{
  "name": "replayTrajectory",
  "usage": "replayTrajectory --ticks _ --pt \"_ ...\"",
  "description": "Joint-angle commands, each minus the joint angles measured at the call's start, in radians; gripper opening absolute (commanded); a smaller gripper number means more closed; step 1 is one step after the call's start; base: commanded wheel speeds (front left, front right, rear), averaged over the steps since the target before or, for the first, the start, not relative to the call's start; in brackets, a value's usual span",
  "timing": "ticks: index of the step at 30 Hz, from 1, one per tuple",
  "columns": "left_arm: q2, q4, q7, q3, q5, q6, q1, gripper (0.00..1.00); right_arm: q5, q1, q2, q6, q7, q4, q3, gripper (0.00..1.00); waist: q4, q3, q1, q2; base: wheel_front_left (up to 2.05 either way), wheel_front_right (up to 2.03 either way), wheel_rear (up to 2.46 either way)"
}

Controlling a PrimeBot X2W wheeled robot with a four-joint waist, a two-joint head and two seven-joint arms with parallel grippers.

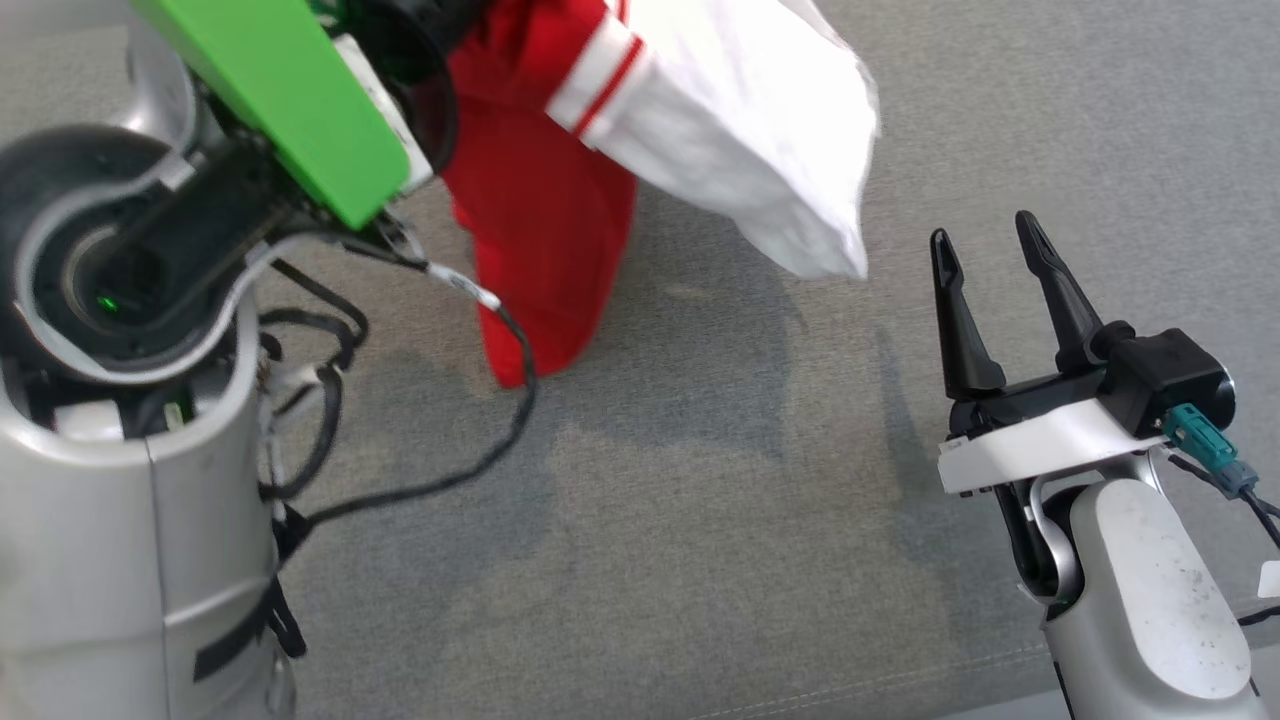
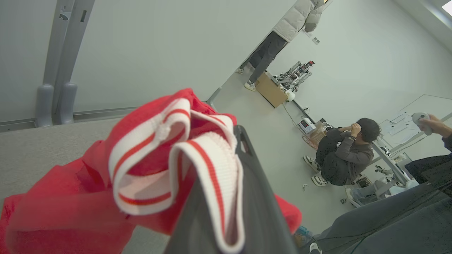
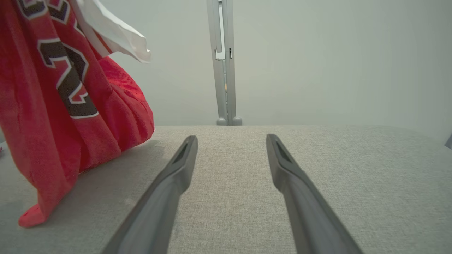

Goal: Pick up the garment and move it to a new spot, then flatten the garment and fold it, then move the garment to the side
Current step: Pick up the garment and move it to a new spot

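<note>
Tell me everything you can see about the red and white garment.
The garment is a red jersey with a large white section, red-and-white striped ribbed trim and black white-edged lettering. It hangs crumpled from the shut left gripper, which pinches the trim; its lower red end appears to touch the grey fabric surface.
</note>
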Motion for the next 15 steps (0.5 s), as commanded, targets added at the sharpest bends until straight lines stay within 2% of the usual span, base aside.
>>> replayTrajectory --ticks 1,5,9,11,13,15 --pt "-0.010 -0.022 0.004 -0.008 -0.019 0.016 0.022 0.00 0.003 0.013 0.000 0.000 -0.003 -0.002 -0.005 1.00 -0.056 -0.037 0.0001 -0.0001 0.00 0.00 0.00" --pt "-0.041 -0.125 0.001 -0.071 -0.083 0.106 0.090 0.00 0.005 0.028 0.008 0.000 -0.003 -0.006 -0.013 1.00 -0.103 -0.049 0.0001 -0.0001 0.00 0.00 0.00" --pt "-0.047 -0.195 -0.047 -0.128 -0.139 0.185 0.170 0.00 0.005 0.041 0.016 0.000 -0.003 -0.006 -0.020 1.00 -0.151 -0.046 0.0001 -0.0001 0.00 0.00 0.00" --pt "-0.037 -0.173 -0.074 -0.131 -0.112 0.183 0.213 0.00 0.005 0.043 0.019 0.000 -0.003 -0.007 -0.021 1.00 -0.164 -0.043 0.0001 -0.0001 0.00 0.00 0.00" --pt "-0.008 -0.131 -0.107 -0.132 -0.079 0.156 0.251 0.00 0.008 0.045 0.021 0.000 -0.003 -0.008 -0.017 1.00 -0.177 -0.036 0.0001 -0.0001 0.00 0.00 0.00" --pt "-0.007 -0.067 -0.150 -0.135 -0.053 0.126 0.296 0.00 0.009 0.044 0.023 0.000 -0.003 -0.010 -0.015 1.00 -0.186 -0.029 0.0001 -0.0001 0.00 0.00 0.00"
